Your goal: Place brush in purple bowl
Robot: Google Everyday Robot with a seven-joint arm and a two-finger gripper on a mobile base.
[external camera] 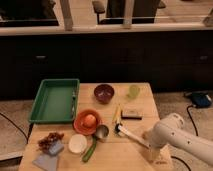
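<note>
**Brush on the table, well apart from the purple bowl**

Nearest to me, by the table's front right corner, the gripper (152,151) hangs low under the bulky white arm (176,134). I cannot tell from here whether it has hold of anything.

The brush (133,135) lies flat on the wooden table (125,161) just beside the gripper. It has a slim white handle that slants up and to the left and ends in a small dark rounded head (the head sits next to a little metal cup (101,132)). I cannot tell whether the handle's near end touches the gripper.

Along the front left lie a grey-blue cloth (47,161), a reddish-brown heap (50,140), a small white bowl (77,143) and a green cucumber-like item (90,150).

Farther back are an orange dish (77,126) holding an orange fruit (89,120), a thin yellow stick (116,114) and a black-and-tan block (131,114).

Farthest away, a green tray (55,100) fills the left side. The purple bowl (104,93), small, round, deep and dark maroon, stands at the far middle, with a pale green cup (133,91) to its right.
</note>
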